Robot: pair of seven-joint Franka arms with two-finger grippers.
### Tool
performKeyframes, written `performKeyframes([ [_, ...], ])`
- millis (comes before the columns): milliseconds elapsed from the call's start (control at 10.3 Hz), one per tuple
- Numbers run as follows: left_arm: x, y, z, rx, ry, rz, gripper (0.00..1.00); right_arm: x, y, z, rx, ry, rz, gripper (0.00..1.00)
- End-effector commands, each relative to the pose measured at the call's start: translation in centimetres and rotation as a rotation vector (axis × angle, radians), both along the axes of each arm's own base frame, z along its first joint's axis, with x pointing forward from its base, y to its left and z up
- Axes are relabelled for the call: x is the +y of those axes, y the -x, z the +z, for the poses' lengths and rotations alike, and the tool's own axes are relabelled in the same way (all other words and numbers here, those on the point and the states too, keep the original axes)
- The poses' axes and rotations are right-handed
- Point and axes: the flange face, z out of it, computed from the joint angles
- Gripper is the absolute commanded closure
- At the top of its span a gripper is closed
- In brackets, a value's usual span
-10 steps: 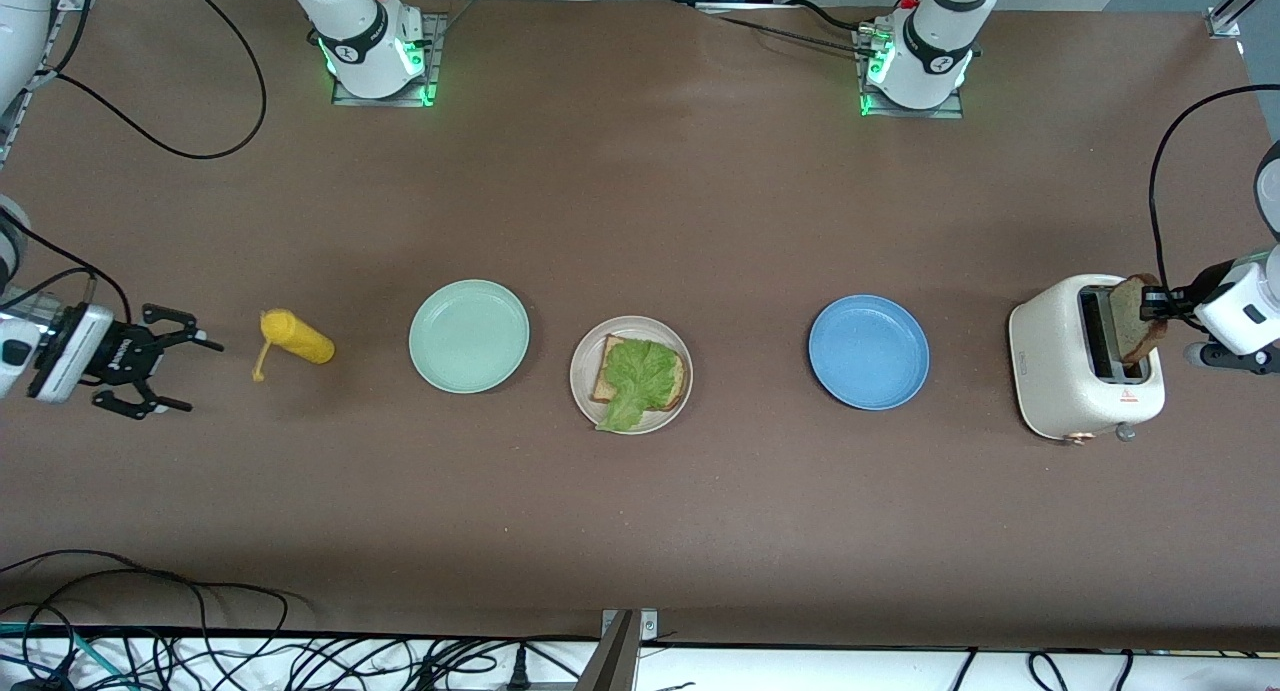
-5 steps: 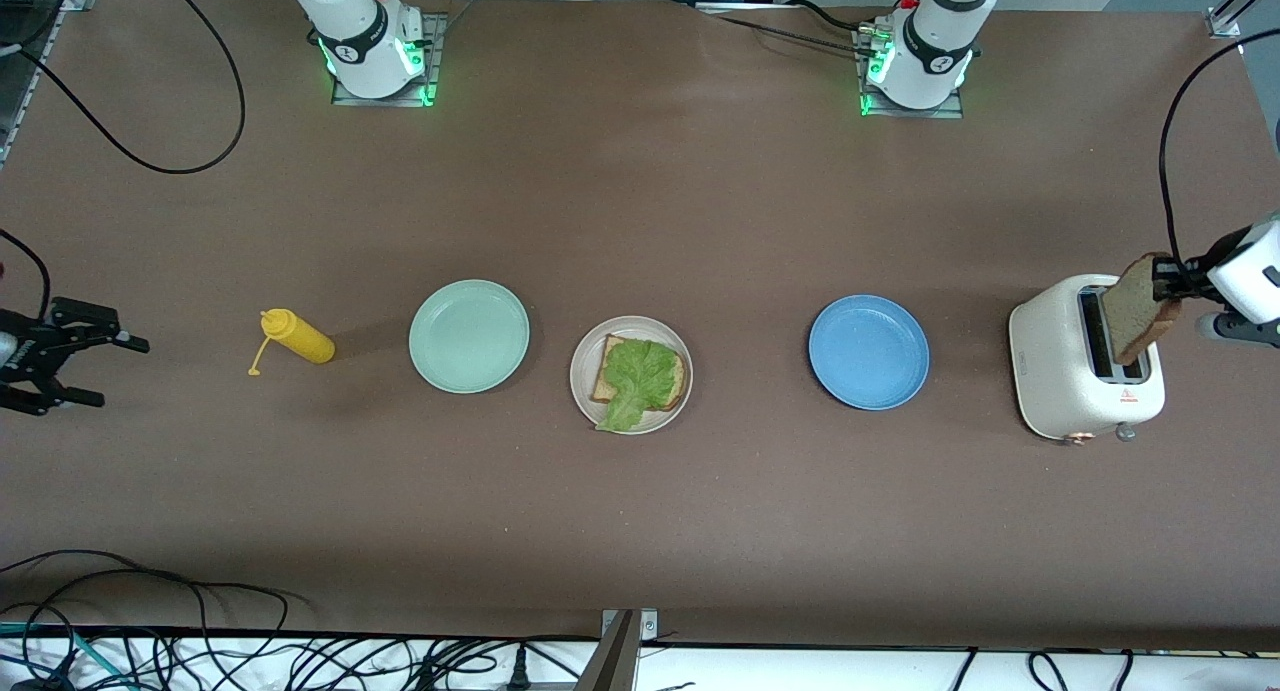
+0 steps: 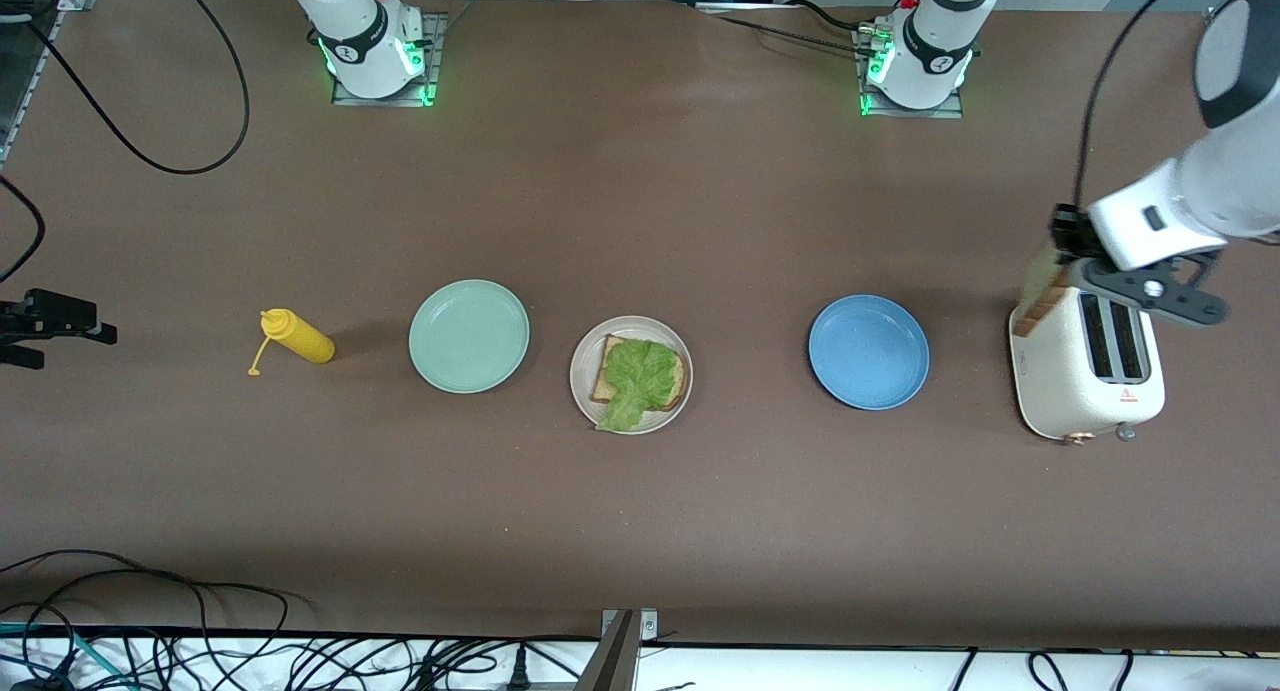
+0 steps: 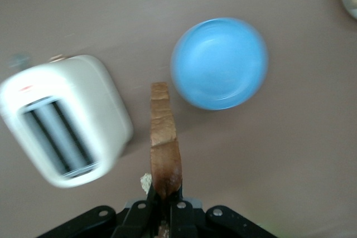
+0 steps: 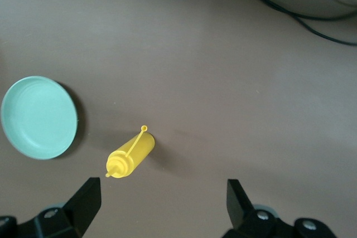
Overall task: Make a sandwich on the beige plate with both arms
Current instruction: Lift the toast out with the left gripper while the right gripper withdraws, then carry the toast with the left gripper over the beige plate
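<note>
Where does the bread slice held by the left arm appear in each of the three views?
Front view: the bread slice shows edge-on, over the toaster's edge, in the left gripper.
Left wrist view: centre, clamped in the fingers, between toaster and blue plate.
Right wrist view: not in it.
Shared landmark: the blue plate, beside the toaster.

On the counter (image 3: 640, 201) my plates stand in a row; the middle plate (image 3: 583, 368) carries bread (image 3: 604, 376) under lettuce (image 3: 637, 376). The toaster (image 3: 1085, 386) stands at my left arm's end, the bottle (image 3: 297, 336) at my right arm's end.
</note>
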Motion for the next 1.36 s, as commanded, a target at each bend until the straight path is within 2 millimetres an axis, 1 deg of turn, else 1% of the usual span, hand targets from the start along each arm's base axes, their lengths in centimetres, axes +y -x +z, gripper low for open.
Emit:
performKeyframes([
  [0, -3.3, -1.3, -1.7, 0.091, 0.213, 0.073, 1.00, 5.6, 0.8, 3.0, 0.002, 0.105, -0.153, 0.00],
  [97, -6.5, -1.2, -2.8, 0.136, 0.272, 0.062, 1.00, 6.9, 0.9, 3.3, -0.002, 0.099, -0.180, 0.00],
  [194, -10.4, -1.0, -4.3, 0.190, 0.324, 0.058, 1.00, 8.1, 0.9, 3.6, -0.007, 0.099, -0.167, 0.00],
  [292, -13.4, -1.7, -5.5, 0.222, 0.399, 0.080, 1.00, 8.5, 1.0, 3.5, -0.003, 0.099, -0.166, 0.00],
  [389, -16.3, -2.4, -7.7, 0.248, 0.472, 0.084, 1.00, 8.5, 1.5, 3.2, 0.037, 0.104, -0.208, 0.00],
  [486, -19.5, -2.8, -9.2, 0.232, 0.536, 0.093, 1.00, 9.4, 1.9, 3.4, 0.045, 0.104, -0.212, 0.00],
  [583, -22.1, -3.4, -11.0, 0.208, 0.595, 0.120, 1.00, 9.6, 2.6, 3.6, 0.044, 0.098, -0.210, 0.00],
  [680, -24.4, -4.0, -12.6, 0.180, 0.654, 0.158, 1.00, 9.8, 3.8, 3.7, 0.038, 0.084, -0.192, 0.00],
  [778, -26.6, -4.3, -14.0, 0.142, 0.697, 0.192, 1.00, 10.6, 5.2, 3.1, -0.015, 0.061, -0.173, 0.00],
  [875, -28.5, -4.8, -15.7, 0.122, 0.750, 0.240, 1.00, 10.9, 6.4, 2.4, -0.069, 0.045, -0.162, 0.00],
  [972, -31.1, -4.7, -17.0, 0.095, 0.799, 0.281, 1.00, 11.8, 7.1, 2.1, -0.090, 0.068, -0.140, 0.00],
  [1069, -32.0, -5.4, -18.3, 0.046, 0.825, 0.335, 1.00, 12.5, 7.2, 2.6, -0.111, 0.137, -0.095, 0.00],
  [1166, -32.2, -6.0, -19.8, 0.034, 0.844, 0.377, 1.00, 12.1, 7.2, 2.9, -0.117, 0.136, -0.117, 0.00],
  [1263, -32.8, -6.5, -21.4, 0.047, 0.855, 0.399, 1.00, 12.1, 7.1, 2.9, -0.117, 0.132, -0.136, 0.00],
])
